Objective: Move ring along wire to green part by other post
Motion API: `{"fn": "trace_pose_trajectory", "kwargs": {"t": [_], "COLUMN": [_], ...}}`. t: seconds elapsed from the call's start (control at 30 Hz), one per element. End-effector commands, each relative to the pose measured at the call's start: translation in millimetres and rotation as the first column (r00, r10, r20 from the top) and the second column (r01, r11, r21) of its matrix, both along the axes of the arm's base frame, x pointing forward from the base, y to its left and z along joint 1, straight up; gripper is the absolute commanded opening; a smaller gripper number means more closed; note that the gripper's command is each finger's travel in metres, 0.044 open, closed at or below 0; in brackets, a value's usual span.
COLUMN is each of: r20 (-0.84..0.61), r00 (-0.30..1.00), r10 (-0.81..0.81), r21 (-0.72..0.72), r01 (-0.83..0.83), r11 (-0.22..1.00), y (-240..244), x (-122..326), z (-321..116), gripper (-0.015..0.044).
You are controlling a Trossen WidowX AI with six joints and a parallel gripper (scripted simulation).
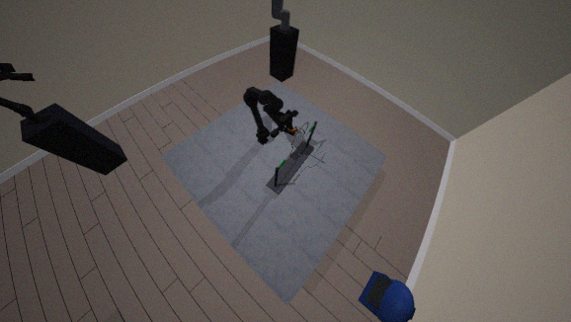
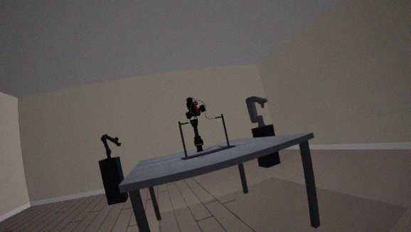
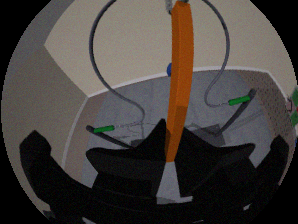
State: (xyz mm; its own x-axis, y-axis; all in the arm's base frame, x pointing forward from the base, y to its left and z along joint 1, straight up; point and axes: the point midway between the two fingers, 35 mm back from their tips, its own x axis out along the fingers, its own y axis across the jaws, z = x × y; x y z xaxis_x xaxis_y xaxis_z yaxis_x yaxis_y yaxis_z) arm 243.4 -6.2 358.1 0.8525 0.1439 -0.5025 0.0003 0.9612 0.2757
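My gripper [image 1: 291,130] [image 2: 195,109] [image 3: 166,121] is shut on the lower end of the orange handle [image 3: 181,65], high above the base [image 1: 274,187] [image 2: 210,152]. The handle points up in the wrist view. The ring at its far end is mostly cut off there, and too small to make out in the top and exterior views. The grey wire [image 3: 92,45] arches up on both sides of the handle and leaves the frame. One green part [image 3: 104,129] [image 2: 184,123] is left of the handle, the other green part [image 3: 239,100] [image 2: 218,117] right. Clearance between ring and wire cannot be told.
Two dark posts [image 2: 182,140] [image 2: 225,132] stand on the base on the grey table [image 1: 257,227] [image 2: 270,144]. Black pedestals [image 2: 111,181] [image 2: 263,132] with other arms stand off the table. A blue object [image 1: 397,301] lies beyond the table.
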Motion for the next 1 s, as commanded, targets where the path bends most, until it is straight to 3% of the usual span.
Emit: {"fn": "trace_pose_trajectory", "kwargs": {"t": [0.0, 0.97], "r20": [0.010, 0.058], "r00": [1.000, 0.998], "r10": [0.001, 0.008], "r21": [-0.060, -0.445], "r01": [0.000, 0.019], "r11": [0.998, 0.895], "y": [-2, -16], "x": [-1, 1], "z": [0, -2], "gripper": [-0.0150, -0.0150]}}
